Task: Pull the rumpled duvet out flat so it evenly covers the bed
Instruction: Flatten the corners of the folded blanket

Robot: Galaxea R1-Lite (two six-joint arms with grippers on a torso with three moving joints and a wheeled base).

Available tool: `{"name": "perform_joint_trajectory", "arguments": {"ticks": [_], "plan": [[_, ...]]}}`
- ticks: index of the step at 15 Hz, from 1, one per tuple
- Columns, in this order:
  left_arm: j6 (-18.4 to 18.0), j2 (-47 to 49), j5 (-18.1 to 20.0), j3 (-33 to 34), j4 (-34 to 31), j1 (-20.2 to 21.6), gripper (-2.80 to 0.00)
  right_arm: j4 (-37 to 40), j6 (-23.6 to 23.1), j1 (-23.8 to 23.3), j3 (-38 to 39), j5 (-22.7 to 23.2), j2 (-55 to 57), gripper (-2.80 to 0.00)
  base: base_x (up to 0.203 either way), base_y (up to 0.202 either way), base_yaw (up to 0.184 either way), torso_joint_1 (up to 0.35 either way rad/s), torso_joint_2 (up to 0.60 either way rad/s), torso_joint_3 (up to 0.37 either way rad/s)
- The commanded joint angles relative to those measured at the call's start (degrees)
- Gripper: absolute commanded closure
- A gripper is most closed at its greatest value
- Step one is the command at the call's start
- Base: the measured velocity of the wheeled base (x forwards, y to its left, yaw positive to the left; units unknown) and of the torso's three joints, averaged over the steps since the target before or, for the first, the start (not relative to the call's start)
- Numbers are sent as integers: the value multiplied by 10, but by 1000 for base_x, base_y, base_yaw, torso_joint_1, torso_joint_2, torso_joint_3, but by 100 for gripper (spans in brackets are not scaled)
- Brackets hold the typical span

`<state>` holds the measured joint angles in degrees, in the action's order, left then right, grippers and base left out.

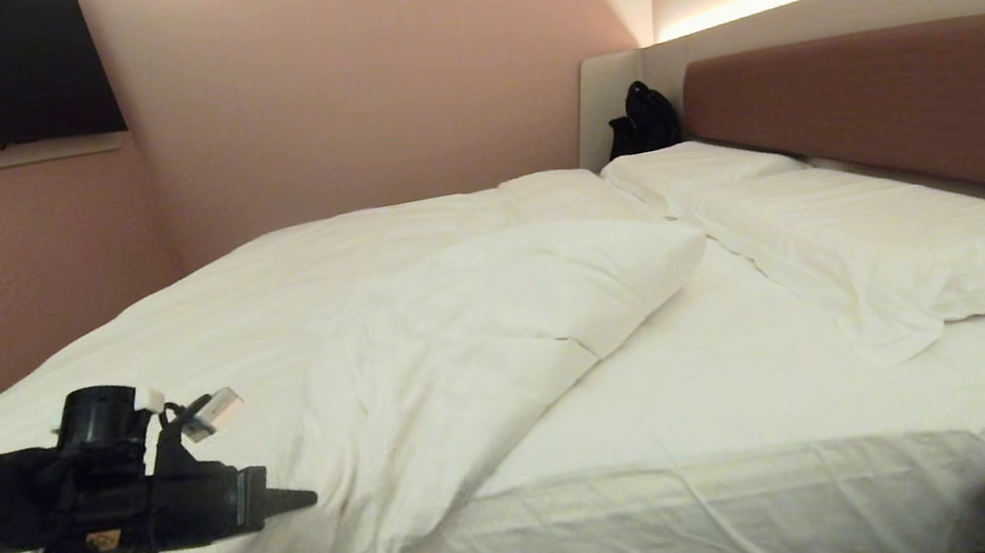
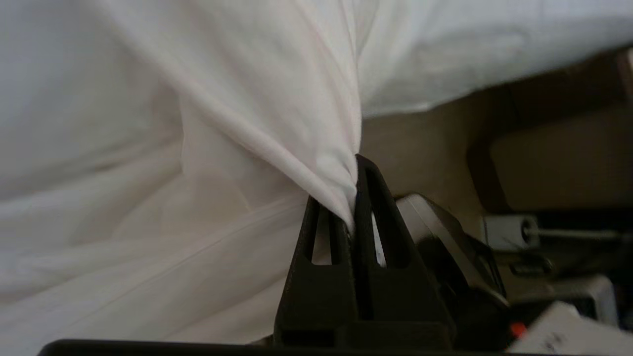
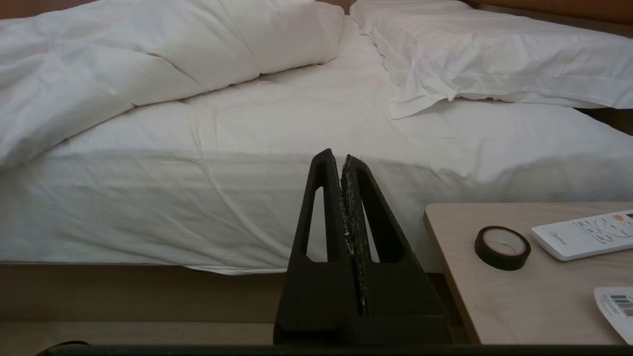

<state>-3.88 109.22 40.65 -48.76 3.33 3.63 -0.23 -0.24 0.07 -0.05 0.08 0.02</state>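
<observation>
Left gripper point(image 2: 352, 198) jaws pinch the rumpled, folded-back duvet point(image 1: 421, 330); right gripper point(image 3: 342, 163) jaws pressed together.

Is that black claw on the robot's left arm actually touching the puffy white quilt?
Touching. In the left wrist view the left gripper is shut on a bunched fold of the puffy white duvet.

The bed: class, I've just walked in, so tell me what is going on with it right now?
The robot's left gripper has its fingers shut on a pinch of the duvet at the near side of the bed. The duvet lies bunched over the left part, one corner folded back, leaving the mattress sheet bare in front of the pillows. The right gripper is shut and empty, beside the small table.
</observation>
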Motion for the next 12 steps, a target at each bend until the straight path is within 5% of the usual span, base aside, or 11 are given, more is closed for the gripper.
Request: {"name": "perform_joint_trajectory", "arguments": {"ticks": [1,5,12], "plan": [[-7,-73,17,52,0,-7,0,0,0,0,0,0,1,0,0,0,0,0,0,0],[-47,-157,32,172,-1,-14,0,0,0,0,0,0,1,0,0,0,0,0,0,0],[-219,-220,32,357,-1,-16,0,0,0,0,0,1,1,0,0,0,0,0,0,0]]}}
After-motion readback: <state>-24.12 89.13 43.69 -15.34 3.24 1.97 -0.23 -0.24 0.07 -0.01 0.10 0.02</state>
